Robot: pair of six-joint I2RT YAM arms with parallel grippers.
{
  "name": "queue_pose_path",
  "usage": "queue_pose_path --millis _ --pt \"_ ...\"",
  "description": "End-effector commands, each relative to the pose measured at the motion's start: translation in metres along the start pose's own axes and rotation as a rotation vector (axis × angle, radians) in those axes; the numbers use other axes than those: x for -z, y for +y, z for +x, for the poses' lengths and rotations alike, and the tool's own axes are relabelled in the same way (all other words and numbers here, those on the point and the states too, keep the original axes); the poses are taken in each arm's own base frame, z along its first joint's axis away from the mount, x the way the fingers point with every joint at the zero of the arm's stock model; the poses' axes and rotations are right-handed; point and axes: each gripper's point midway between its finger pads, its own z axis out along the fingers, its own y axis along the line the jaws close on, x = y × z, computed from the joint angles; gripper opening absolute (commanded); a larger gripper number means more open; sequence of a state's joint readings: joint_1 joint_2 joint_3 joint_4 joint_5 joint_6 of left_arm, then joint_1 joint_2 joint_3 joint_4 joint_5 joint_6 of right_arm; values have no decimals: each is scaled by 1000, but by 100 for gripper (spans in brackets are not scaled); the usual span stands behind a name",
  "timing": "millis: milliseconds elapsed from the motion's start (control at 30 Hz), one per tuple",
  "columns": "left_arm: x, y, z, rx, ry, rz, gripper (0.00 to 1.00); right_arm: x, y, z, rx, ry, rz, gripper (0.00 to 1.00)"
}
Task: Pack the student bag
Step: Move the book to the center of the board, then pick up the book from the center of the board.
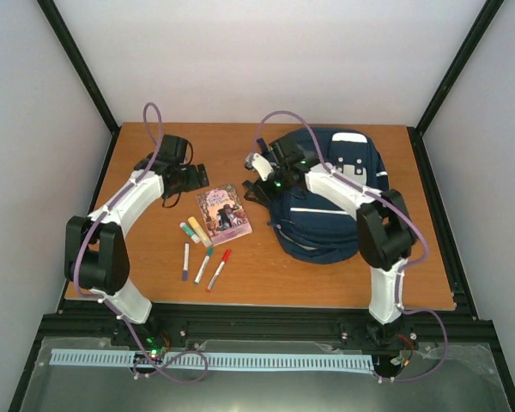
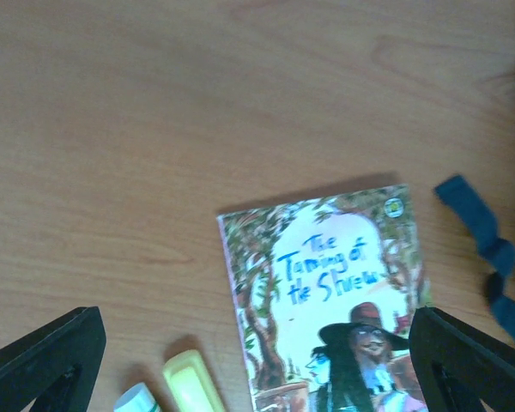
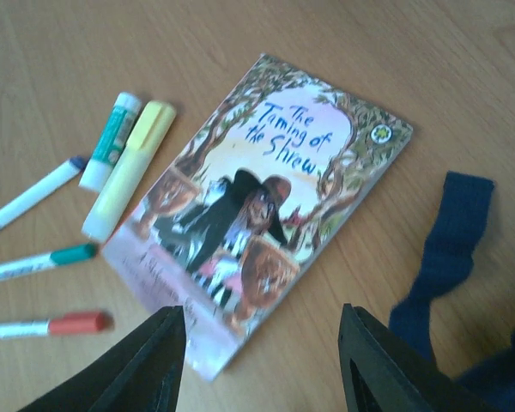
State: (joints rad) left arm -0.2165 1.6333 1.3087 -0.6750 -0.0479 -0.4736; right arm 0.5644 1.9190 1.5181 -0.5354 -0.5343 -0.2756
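Note:
The student bag (image 1: 330,202), navy with thin white stripes and a pale patch, lies on the right half of the table. One of its dark blue straps shows in the left wrist view (image 2: 481,240) and the right wrist view (image 3: 446,257). A paperback, "The Taming of the Shrew" (image 1: 224,212), lies left of the bag. My left gripper (image 1: 196,177) is open and empty, held above the book's top edge (image 2: 326,300). My right gripper (image 1: 256,187) is open and empty, held between the bag and the book (image 3: 257,206).
Left of the book lie a yellow highlighter (image 1: 199,232) and a glue stick (image 1: 190,233). Below them are purple (image 1: 185,262), green (image 1: 204,264) and red (image 1: 218,269) markers. The wooden table (image 1: 154,146) ends at black frame rails.

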Motion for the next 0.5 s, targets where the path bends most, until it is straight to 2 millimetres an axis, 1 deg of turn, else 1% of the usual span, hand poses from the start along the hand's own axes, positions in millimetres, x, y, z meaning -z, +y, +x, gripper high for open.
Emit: queue_pose_path --millis 0,67,100,200,267,467 --pt "2 6 -13 147 -103 29 100 -28 -6 -5 -67 45 -14 49" --pt "-7 -8 -10 172 -57 114 100 -40 -12 2 -89 73 -13 48" --pt "-15 -14 -5 177 -25 145 98 -46 -15 6 -103 89 -16 48" --pt "-39 -24 2 211 24 200 85 -63 -21 18 -143 141 -29 45" --pt "-50 -26 11 242 63 213 81 -68 -22 23 -151 155 -38 45" --pt "-69 -20 34 268 113 212 82 -78 -23 32 -173 175 -50 43"
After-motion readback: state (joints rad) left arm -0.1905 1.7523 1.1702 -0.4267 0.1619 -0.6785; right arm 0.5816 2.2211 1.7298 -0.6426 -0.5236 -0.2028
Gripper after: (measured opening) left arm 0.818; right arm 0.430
